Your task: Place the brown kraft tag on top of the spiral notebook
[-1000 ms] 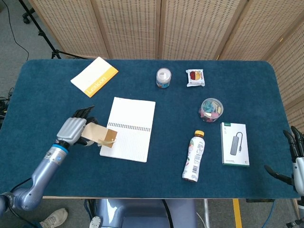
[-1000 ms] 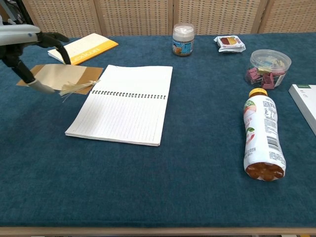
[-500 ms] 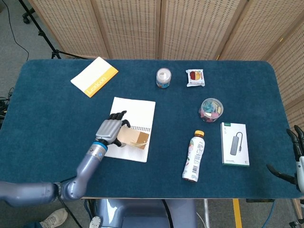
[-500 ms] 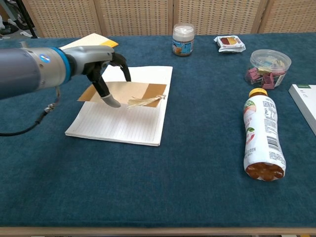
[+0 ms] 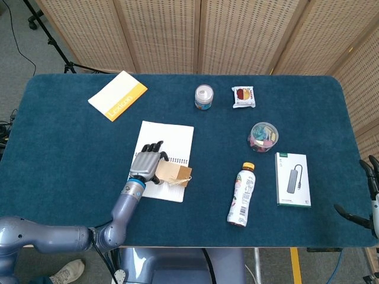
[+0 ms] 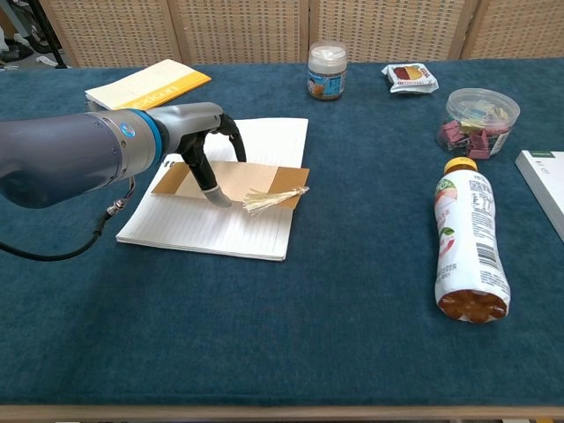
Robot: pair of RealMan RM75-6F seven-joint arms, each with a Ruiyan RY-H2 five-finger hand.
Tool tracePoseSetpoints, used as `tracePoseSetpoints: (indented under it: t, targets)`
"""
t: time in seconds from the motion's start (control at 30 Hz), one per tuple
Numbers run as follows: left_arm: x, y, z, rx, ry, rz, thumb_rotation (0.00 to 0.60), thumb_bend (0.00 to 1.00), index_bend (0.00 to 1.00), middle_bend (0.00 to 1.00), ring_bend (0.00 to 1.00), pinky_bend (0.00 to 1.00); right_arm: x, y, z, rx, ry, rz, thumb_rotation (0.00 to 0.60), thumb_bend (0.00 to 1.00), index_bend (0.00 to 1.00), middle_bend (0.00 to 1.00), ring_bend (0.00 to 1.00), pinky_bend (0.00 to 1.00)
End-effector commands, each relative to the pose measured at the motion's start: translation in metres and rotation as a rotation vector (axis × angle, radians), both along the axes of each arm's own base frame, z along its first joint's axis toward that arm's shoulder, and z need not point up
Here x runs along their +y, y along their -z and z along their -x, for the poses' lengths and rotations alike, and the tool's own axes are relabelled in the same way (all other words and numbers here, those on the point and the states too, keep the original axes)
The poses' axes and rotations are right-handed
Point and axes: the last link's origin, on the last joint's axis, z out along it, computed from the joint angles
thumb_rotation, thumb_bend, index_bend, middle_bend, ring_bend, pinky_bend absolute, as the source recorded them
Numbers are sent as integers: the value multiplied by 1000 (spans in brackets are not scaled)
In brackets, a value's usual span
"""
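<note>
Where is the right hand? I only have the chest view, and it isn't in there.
Observer: The head view shows the right hand just past the right edge of the table, near the front corner. Its fingers are apart and it holds nothing.
Operator: And the white thing cut off at my right edge?
Observer: That is a white box lying flat, just right of the bottle and apart from the right hand.
</note>
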Motion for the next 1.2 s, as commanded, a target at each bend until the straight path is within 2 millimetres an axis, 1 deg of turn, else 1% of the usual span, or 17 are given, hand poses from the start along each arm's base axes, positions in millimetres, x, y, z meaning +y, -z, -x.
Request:
tracePoseSetpoints:
  t: [0.03, 0.37, 0.93, 1.2]
  targets:
    - [-2, 1, 1, 13, -12, -5, 600, 333, 434, 0, 0, 0, 0, 0, 0, 0, 0, 0, 600, 28, 0, 0, 0, 0]
    - [-5, 6, 2, 8, -35, 9, 600, 333, 433, 0, 0, 0, 1, -3, 0, -10, 1, 5, 600, 28, 0, 0, 0, 0]
    - [-3, 7, 6, 29, -41, -15, 600, 334, 433, 0, 0, 0, 3, -6, 0, -19, -3, 6, 600, 28, 0, 0, 0, 0]
    - [-3, 9, 7, 21, -46, -20, 600, 332, 387, 0, 0, 0, 3, -6, 0, -20, -2, 4, 600, 28, 0, 0, 0, 0]
